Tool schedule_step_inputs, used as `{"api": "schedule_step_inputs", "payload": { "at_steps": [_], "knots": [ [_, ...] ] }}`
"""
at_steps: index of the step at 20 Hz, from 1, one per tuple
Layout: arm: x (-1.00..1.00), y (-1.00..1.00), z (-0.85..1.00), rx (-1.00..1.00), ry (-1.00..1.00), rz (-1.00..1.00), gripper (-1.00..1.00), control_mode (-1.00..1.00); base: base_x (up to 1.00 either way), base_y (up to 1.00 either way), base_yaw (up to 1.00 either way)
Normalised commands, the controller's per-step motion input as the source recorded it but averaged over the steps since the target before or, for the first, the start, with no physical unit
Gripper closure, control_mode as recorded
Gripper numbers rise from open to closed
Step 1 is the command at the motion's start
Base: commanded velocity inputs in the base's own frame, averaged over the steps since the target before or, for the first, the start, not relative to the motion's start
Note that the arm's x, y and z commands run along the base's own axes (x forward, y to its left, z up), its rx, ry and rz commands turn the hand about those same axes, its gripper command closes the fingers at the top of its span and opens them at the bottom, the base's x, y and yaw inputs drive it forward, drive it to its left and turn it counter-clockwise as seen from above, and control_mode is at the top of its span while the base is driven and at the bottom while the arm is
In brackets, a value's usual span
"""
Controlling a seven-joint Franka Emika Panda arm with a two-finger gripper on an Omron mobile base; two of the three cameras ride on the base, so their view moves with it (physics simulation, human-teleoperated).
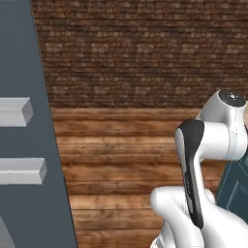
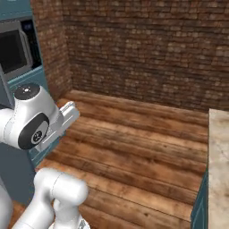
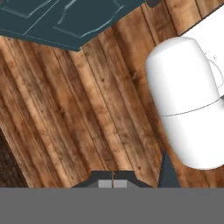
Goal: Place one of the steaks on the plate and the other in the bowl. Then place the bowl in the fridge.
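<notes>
Wooden floor (image 3: 65, 118) beneath closed, empty jaws; no legible writing.

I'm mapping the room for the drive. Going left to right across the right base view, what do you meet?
Teal cabinet with built-in microwave → robot arm → wooden floor → stone counter, all before the brick wall.

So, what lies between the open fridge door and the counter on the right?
Bare wooden floor in the right base view, between the counter and the fridge door seen in the left base view.
</notes>
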Motion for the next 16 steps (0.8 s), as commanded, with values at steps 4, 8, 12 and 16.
{"api": "schedule_step_inputs", "payload": {
  "at_steps": [4,8,12,16],
  "knots": [
    [0.0,0.0,0.0,0.0,0.0,0.0,1.0,1.0,-0.35,-0.05,-0.54],
    [0.0,0.0,0.0,0.0,0.0,0.0,1.0,1.0,-0.39,-0.05,-0.51],
    [0.0,0.0,0.0,0.0,0.0,0.0,1.0,1.0,-0.38,-0.02,-0.5],
    [0.0,0.0,0.0,0.0,0.0,0.0,1.0,1.0,-0.3,0.0,-0.46]
  ]
}}
